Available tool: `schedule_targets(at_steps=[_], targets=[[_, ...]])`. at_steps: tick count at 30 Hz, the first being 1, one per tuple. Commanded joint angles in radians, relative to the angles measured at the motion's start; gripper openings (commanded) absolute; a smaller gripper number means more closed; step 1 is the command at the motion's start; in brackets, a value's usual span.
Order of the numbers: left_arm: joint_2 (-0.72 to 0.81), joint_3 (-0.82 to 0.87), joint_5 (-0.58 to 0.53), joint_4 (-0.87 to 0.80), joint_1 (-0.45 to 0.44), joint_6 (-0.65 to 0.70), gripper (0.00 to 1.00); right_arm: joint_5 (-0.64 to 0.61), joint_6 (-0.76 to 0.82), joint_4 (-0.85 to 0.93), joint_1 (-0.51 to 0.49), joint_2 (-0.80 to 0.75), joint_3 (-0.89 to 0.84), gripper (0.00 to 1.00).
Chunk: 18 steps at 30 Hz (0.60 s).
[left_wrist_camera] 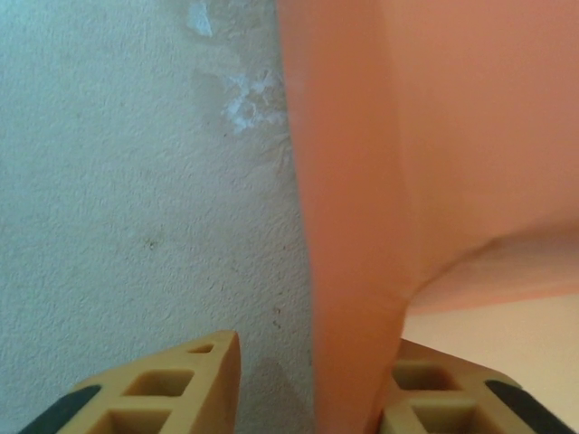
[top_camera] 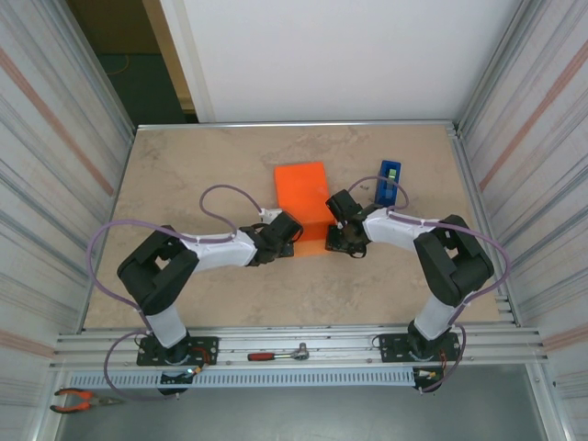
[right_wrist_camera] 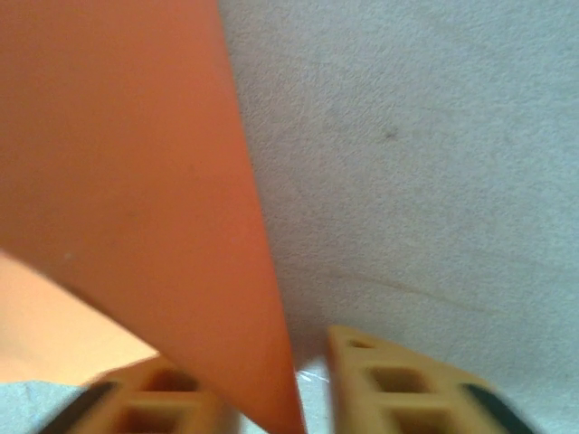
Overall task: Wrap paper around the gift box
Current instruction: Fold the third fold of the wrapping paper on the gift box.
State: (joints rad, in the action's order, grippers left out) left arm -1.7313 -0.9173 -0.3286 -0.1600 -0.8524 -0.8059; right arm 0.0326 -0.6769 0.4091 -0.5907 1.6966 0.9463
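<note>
The orange paper lies folded at mid-table, and in the top view it covers the gift box. My left gripper is at the paper's near left corner and my right gripper at its near right corner. In the left wrist view a raised fold of the paper stands between the open jaws of the left gripper, against the right finger, with a gap to the left one. Under that fold shows a pale orange surface, the near end of the paper. A paper flap hangs between the open jaws of the right gripper.
A blue tape dispenser stands just right of the paper, close behind the right arm. A red-handled ratchet lies on the front rail and pliers at the bottom left. Corrugated walls close in both sides.
</note>
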Motion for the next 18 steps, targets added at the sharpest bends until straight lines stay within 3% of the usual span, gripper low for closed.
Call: schedule_targets(at_steps=[1, 5, 9, 11, 16, 18], targets=[[0.029, 0.012, 0.000, 0.008, -0.007, -0.019, 0.30, -0.016, -0.005, 0.017, -0.009, -0.030, -0.007, 0.41], [0.020, 0.009, -0.002, 0.014, -0.011, -0.023, 0.19, -0.017, -0.004, 0.017, -0.008, -0.028, -0.003, 0.17], [0.015, 0.006, 0.001, 0.016, -0.014, -0.025, 0.20, -0.017, 0.000, 0.018, -0.003, -0.024, 0.004, 0.09], [0.016, 0.005, 0.000, 0.020, -0.014, -0.021, 0.22, -0.020, 0.003, 0.022, 0.000, -0.020, 0.009, 0.13], [0.025, 0.008, 0.001, 0.023, -0.014, -0.019, 0.36, -0.019, 0.009, 0.031, 0.021, -0.016, 0.018, 0.43], [0.031, 0.012, 0.006, 0.028, -0.014, -0.019, 0.39, -0.016, 0.011, 0.036, 0.025, -0.016, 0.024, 0.46]])
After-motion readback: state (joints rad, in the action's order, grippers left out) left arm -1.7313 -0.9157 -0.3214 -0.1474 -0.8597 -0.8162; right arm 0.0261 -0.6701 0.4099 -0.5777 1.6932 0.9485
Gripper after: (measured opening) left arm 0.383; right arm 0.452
